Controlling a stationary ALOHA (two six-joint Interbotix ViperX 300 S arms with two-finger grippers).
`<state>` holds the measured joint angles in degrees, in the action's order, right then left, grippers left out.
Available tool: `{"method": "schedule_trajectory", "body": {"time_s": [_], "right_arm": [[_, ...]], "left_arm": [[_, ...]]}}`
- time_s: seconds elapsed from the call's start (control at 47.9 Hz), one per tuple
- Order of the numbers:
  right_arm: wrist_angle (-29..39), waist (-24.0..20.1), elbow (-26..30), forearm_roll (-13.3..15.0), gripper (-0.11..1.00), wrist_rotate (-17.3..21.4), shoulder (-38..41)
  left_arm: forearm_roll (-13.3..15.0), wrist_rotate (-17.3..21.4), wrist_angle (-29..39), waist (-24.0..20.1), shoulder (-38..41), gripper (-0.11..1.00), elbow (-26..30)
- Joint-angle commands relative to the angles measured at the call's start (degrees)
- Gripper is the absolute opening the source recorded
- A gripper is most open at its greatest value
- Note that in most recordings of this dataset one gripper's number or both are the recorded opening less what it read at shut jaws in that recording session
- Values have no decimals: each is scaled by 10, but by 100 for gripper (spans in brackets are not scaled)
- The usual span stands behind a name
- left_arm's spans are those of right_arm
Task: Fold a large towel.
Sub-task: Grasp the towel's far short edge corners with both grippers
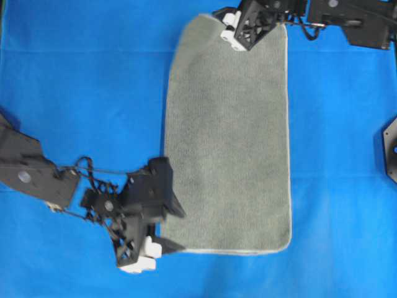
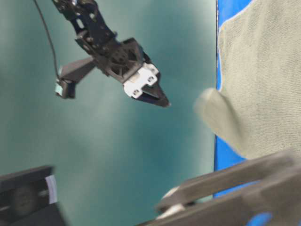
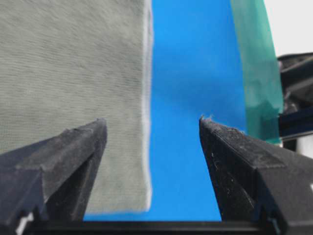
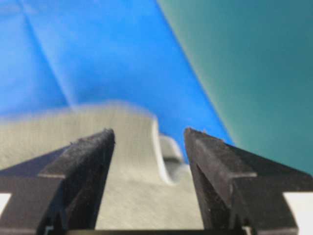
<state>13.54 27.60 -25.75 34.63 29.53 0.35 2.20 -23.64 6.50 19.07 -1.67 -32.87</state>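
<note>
While seen from overhead, lies flat as a tall folded rectangle on the blue sheet (image 1: pixel 74 74): the towel (image 1: pixel 229 136), with the left gripper (image 1: pixel 146 251) just off its near-left corner and the right gripper (image 1: pixel 232 30) over its far edge. From table level, shows the right gripper (image 2: pixel 157 96) lifted clear of the towel (image 2: pixel 263 70), a blurred flap of cloth curling up just beside and apart from its tip; jaw gap hard to read here. Through the left wrist camera, reveals fingers (image 3: pixel 73 147) spread wide and holding nothing, towel (image 3: pixel 73 73) ahead behind the left finger, pale hem running between the fingers, bare sheet (image 3: pixel 190 98) toward the right finger. Through the right wrist camera, reveals fingers (image 4: pixel 93 152) parted and empty, towel (image 4: pixel 132 191) below and between them, one curled corner just inside the right finger.
</note>
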Motion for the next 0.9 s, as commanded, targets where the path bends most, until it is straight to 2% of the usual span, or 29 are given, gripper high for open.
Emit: {"method": "schedule_trajectory", "body": {"time_s": [0.0, 0.167, 0.355, 0.418, 0.522, 0.71, 0.877], "right_arm": [[13, -15, -4, 2, 62, -2, -51], [17, -41, -59, 1, 62, -1, -144], [-22, -46, -160, -10, 61, 10, -272], [-31, -41, -187, -12, 61, 15, -309], [-29, -30, -221, -13, 61, 27, -351], [-7, 0, -257, -14, 61, 41, -346], [-26, 35, -253, -13, 61, 41, -267]], "left_arm": [[-4, 4, 29, -14, -55, 72, 0], [-10, 29, 29, -54, -138, 72, -29], [-10, 102, -38, -144, -223, 72, -91], [-10, 134, -61, -186, -246, 72, -113], [-10, 184, -75, -246, -261, 72, -126], [-10, 243, -87, -328, -229, 72, -125], [-9, 250, -110, -385, -149, 72, -103]]}}
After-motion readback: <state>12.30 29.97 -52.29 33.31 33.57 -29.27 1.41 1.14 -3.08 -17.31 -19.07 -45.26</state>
